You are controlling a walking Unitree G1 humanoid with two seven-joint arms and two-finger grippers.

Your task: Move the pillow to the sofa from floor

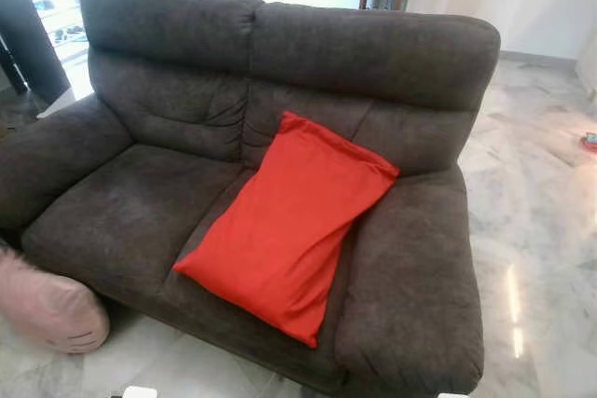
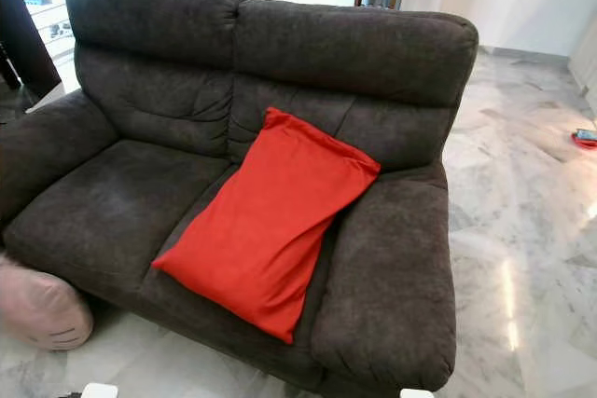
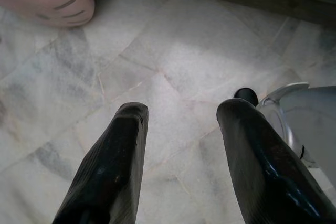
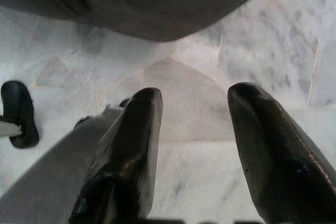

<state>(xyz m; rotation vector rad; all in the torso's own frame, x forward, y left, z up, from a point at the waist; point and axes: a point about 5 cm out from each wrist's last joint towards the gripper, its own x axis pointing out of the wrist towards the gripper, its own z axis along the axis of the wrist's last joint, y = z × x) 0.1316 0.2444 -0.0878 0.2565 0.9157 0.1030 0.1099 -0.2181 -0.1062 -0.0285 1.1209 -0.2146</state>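
— Where's the pillow (image 1: 291, 226) now?

— On the sofa (image 1: 140, 212). It's the red one, lying slantwise on the right-hand seat, top corner against the backrest, lower corner hanging just over the seat's front edge, one side tucked by the armrest. By the look of it, the job is done.

— And the pink thing?

— A pink cushion (image 1: 51, 309) on the floor (image 1: 532, 230), against the sofa's front left corner. Nothing touches it.

— What are the arms doing?

— Both hang low over the marble. The left tool (image 3: 181, 129) has its fingers spread with bare floor between them, the pink cushion off beyond. The right tool (image 4: 194, 114) is spread too, holding nothing, sofa edge ahead of it.

— If the red one needed shifting, how would it take it?

— I'd guess it's light and soft, loosely filled, with smooth fabric that could slip. A pinch at a corner would only bunch the cover. Better to bite deep along a long edge, or take it from both sides with two tools.
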